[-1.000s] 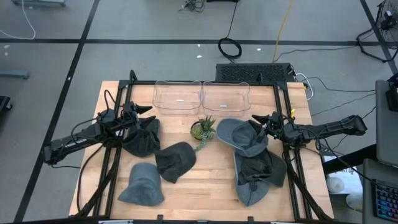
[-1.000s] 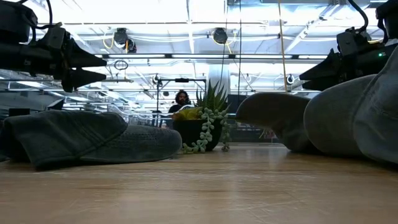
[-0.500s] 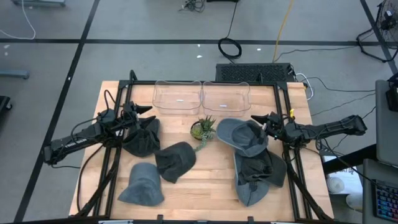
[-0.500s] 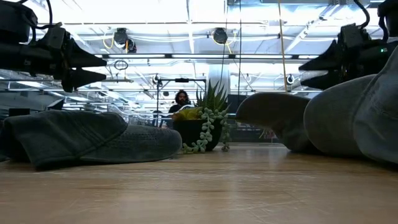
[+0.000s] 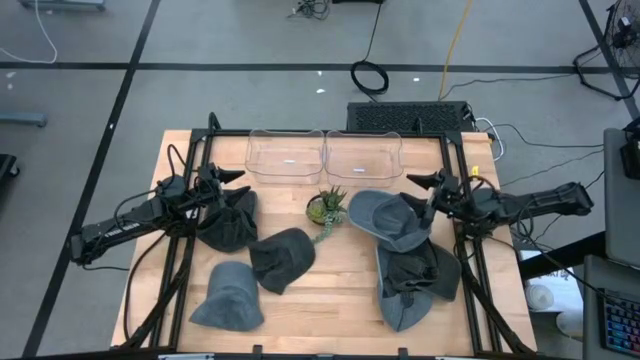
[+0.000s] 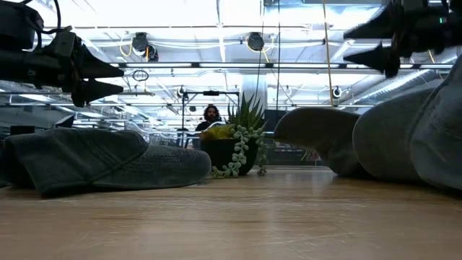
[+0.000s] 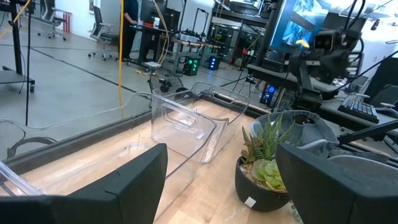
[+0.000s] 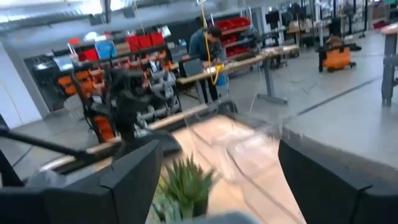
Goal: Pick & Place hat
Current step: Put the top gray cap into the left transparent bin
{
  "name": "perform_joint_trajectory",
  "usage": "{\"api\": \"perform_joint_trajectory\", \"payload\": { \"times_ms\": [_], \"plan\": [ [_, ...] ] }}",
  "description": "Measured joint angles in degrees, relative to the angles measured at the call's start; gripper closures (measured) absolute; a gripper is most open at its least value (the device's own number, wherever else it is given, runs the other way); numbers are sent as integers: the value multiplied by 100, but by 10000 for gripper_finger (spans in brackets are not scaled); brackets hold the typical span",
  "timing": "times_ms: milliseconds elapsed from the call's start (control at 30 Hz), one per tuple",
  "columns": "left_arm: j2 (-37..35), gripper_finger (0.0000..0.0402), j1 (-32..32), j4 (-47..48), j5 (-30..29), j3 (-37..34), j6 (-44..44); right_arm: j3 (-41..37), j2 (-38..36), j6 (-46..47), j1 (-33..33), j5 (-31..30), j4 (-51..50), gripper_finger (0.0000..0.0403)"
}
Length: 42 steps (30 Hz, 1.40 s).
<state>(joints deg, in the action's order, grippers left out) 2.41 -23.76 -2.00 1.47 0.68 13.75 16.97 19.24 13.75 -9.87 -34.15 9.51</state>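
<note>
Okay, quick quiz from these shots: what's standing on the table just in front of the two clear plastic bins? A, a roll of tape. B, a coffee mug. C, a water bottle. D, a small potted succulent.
D: the small potted succulent stands on the table just in front of the clear plastic bins, between the hats.

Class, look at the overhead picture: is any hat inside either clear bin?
No: both clear bins are empty; the hats lie on the table.

High view: overhead, I look straight down on whole table (image 5: 330,285), both arms, surrounding floor. Low view: lens at tabletop level, facing far side and room; nearest wood fills foreground. Left wrist view: I look rightward across table, close to clear bins (image 7: 186,124). Right wrist view: facing leftward. All four share potted plant (image 5: 326,206) at table centre.
</note>
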Motion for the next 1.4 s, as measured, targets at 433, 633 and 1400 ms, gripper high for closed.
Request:
{"api": "perform_joint_trajectory", "payload": {
  "times_ms": [433,633,1400],
  "plan": [
    [-1,96,-1,4,-1,-2,-1,1813,640,-423,0,-9,-1441,90],
    [0,96,1,7,0,0,-1,2946,1121,-366,0,-12,-2720,90],
    [0,96,1,7,0,-1,-1,6576,3557,707,0,-283,-6357,90]
  ]
}}
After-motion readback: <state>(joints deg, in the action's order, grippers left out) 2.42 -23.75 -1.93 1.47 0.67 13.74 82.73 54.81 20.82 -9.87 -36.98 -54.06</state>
